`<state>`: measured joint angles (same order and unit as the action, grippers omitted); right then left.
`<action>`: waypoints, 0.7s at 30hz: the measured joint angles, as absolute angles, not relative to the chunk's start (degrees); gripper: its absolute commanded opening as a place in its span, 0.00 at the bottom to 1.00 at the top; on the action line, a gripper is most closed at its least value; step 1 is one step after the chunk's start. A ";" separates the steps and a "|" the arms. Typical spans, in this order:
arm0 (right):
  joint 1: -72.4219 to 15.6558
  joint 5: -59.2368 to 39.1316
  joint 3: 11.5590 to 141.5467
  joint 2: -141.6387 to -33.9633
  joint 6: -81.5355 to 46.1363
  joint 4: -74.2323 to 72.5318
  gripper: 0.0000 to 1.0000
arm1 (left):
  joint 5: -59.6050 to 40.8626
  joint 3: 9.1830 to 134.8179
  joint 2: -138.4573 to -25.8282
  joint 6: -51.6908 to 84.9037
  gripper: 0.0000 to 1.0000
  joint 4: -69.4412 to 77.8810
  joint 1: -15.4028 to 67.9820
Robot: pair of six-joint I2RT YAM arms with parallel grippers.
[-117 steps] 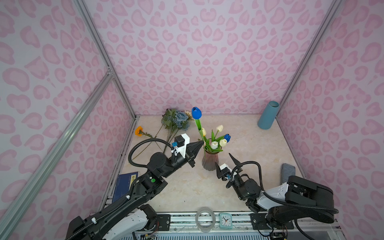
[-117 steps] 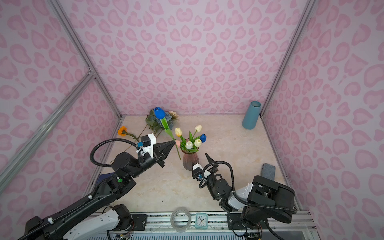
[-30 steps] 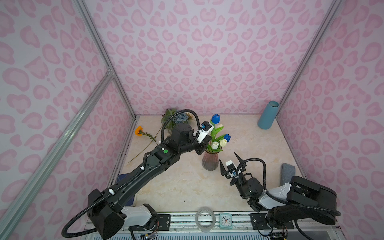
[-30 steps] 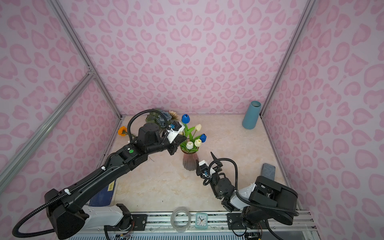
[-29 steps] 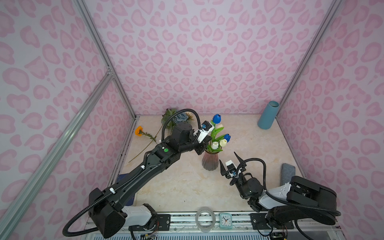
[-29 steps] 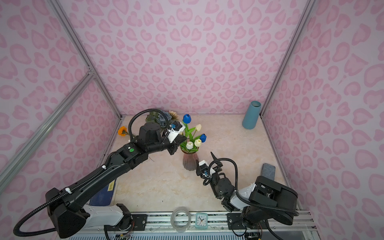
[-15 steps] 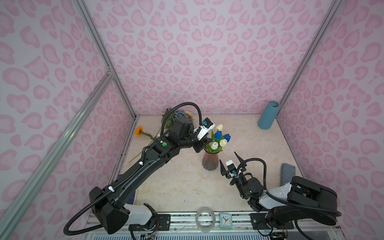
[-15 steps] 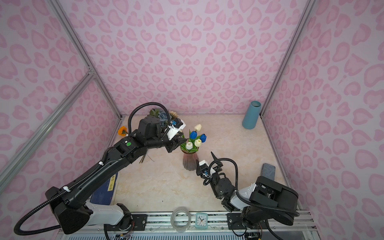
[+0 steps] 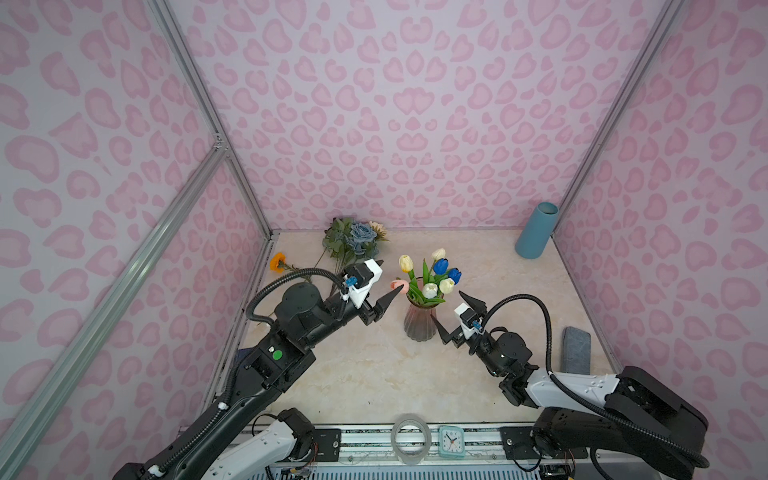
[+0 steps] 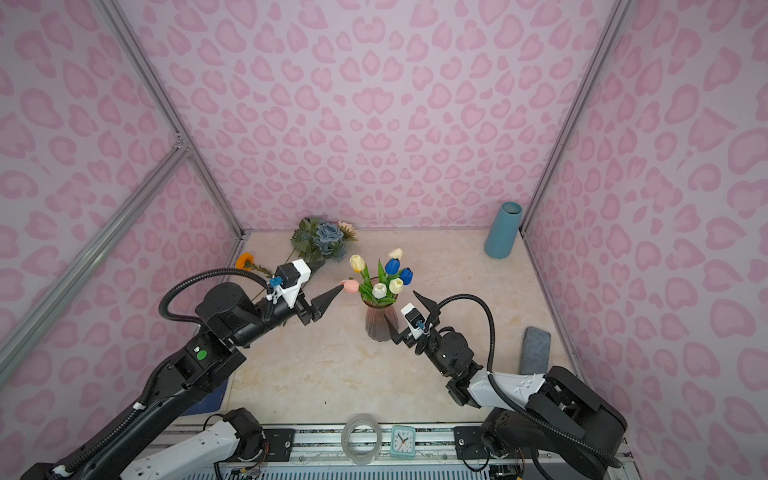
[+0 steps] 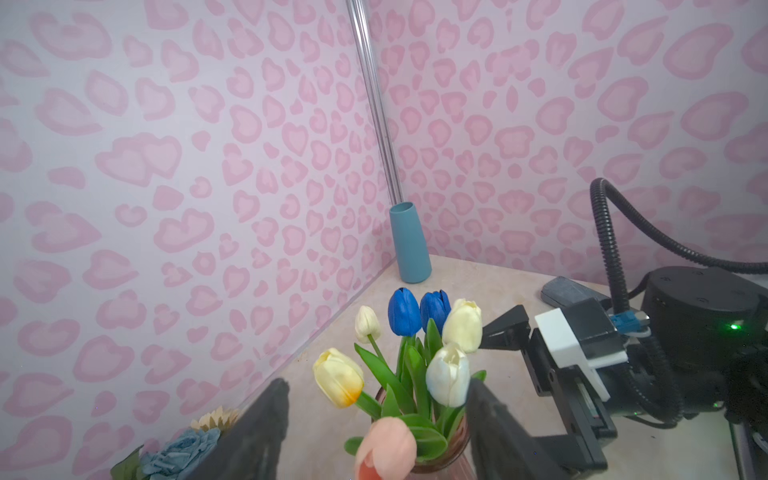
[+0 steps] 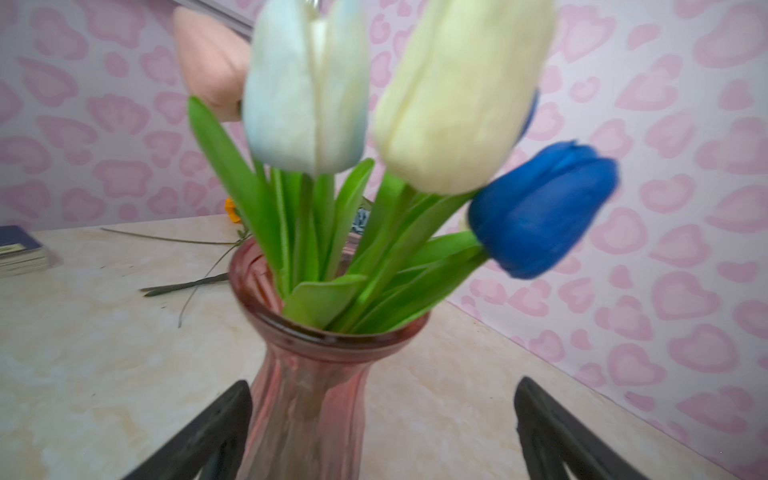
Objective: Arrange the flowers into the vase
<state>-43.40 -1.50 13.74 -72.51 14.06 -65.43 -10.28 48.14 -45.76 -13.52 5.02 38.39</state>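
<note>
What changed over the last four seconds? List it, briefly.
The left arm carried a blue tulip into the vase, opened its jaws and drew back left. The right arm, the orange flower and the rose bunch hardly moved.

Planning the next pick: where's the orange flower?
In both top views the orange flower lies at the table's far left edge, left of the dusty-blue bunch.

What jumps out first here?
A pink vase of tulips stands at the centre between two open claws: the left claw at the pink tulip, the right claw beside the vase. A rose bunch and an orange bloom lie at the back left, and a teal vase stands in the back right corner.
</note>
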 measured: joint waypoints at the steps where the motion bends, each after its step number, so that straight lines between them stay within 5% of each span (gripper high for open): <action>1: -43.03 -3.38 13.82 -73.32 13.54 -64.77 0.98 | -8.80 44.71 -43.79 -13.52 0.84 7.35 38.26; 10: -41.93 -10.83 18.55 -82.85 9.56 -64.77 0.98 | 6.13 18.17 -32.10 -8.84 0.96 24.43 36.18; 21: -41.50 -11.55 25.65 -93.14 7.20 -69.60 0.82 | 8.14 10.61 -36.56 -7.14 1.00 31.59 35.20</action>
<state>-41.50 -11.55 25.65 -93.14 7.20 -69.60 8.14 10.61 -36.56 -7.14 31.59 35.20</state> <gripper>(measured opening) 0.833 0.996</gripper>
